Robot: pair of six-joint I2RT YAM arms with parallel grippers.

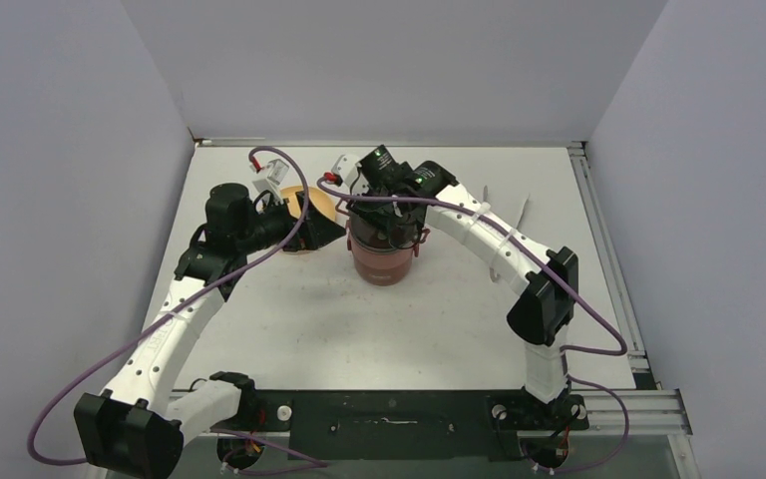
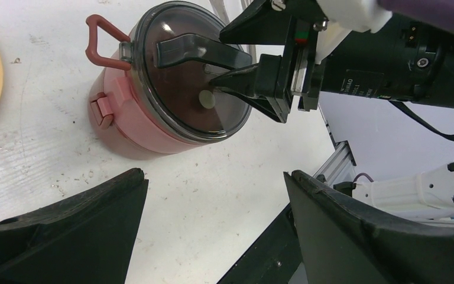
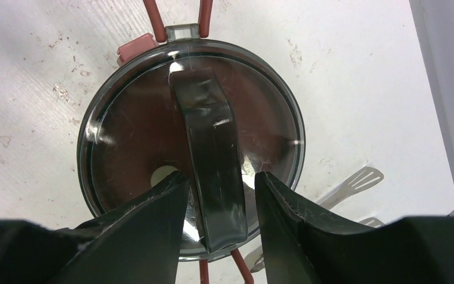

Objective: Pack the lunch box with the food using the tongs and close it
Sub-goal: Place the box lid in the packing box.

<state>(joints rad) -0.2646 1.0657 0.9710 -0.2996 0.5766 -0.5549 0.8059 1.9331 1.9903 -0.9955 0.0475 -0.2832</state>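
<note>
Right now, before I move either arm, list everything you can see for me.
lunch box: one, maroon, stacked at mid-table
top lid: one, grey translucent, seated on the lunch box
lid handle: one, dark, across the top lid
wire clasps: two, red, on opposite sides of the lunch box
plate: one, yellow-orange, left of the lunch box
tongs: one pair, silver, flat on the table right of the lunch box
table: one, white
left claw: black, open and empty, by the plate
right claw: black, open, fingers either side of the lid handle
</note>
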